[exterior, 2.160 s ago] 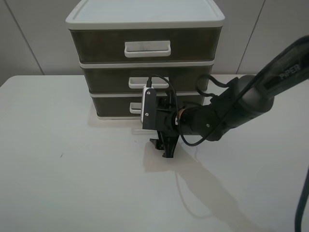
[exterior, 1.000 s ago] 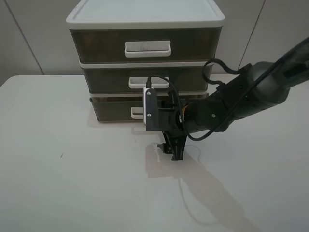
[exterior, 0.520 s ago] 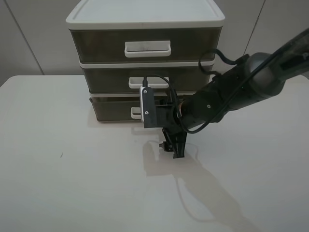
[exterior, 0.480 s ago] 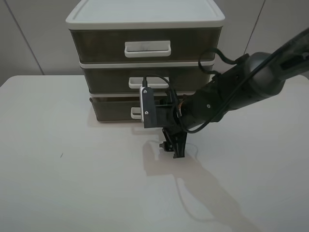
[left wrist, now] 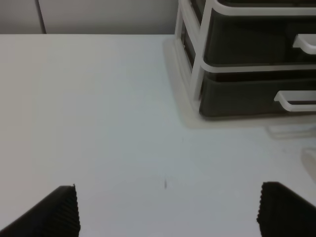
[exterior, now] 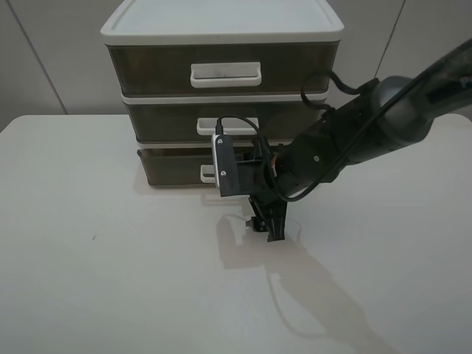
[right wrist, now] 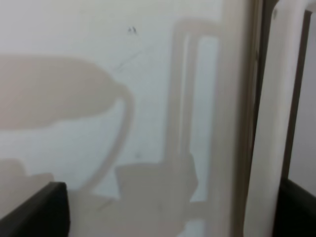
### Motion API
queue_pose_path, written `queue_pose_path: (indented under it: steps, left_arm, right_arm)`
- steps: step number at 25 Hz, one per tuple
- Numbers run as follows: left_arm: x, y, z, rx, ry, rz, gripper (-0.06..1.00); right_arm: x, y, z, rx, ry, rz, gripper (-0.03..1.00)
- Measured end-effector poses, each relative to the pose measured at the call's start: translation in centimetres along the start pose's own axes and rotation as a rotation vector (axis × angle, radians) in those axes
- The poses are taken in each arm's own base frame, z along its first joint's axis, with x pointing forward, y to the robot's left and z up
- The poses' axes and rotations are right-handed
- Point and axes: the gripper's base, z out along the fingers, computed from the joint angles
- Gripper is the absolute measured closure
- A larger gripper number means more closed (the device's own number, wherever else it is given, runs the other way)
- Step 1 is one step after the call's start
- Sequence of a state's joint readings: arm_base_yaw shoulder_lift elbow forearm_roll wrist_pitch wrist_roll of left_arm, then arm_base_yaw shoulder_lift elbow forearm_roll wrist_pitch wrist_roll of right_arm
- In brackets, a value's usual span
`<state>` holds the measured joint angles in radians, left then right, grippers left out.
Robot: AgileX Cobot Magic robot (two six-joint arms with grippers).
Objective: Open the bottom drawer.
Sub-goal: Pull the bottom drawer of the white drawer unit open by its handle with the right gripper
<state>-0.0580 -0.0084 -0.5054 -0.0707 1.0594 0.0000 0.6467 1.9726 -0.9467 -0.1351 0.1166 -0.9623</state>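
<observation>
The bottom drawer [exterior: 175,167] is the lowest smoky-brown tier of the white-framed unit [exterior: 221,26]. It stands out a little past the frame. Its white handle [exterior: 208,174] is partly hidden behind my right wrist. My right gripper [exterior: 271,230] points down at the table just in front of the drawer. In the right wrist view the gripper [right wrist: 165,207] is open. A white bar [right wrist: 272,123] runs next to one fingertip [right wrist: 297,203]; I cannot tell whether they touch. My left gripper [left wrist: 173,210] is open and empty, well back from the drawer [left wrist: 242,96] and its handle [left wrist: 296,98].
Two matching drawers [exterior: 221,70] sit above the bottom one. The unit stands at the back of a white table [exterior: 110,280]. My right arm [exterior: 369,136] and its cable reach in from the right. A grey wall is behind.
Since the earliest frame my right gripper has moved toward the table's front and right, and the bottom drawer's front has come out slightly. In the last half second the wrist only shifted a little.
</observation>
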Motion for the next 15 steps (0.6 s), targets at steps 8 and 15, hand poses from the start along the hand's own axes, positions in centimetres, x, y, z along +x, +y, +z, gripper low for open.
queue_pose_path:
  steps: [8, 15]
  left_arm:
    - [0.0, 0.0, 0.0, 0.0, 0.0, 0.0, 0.2]
    - [0.0, 0.0, 0.0, 0.0, 0.0, 0.0, 0.2]
  right_arm:
    - [0.03, 0.02, -0.61, -0.048, 0.041, -0.025, 0.18]
    - [-0.01, 0.11, -0.72, -0.073, 0.059, -0.034, 0.18]
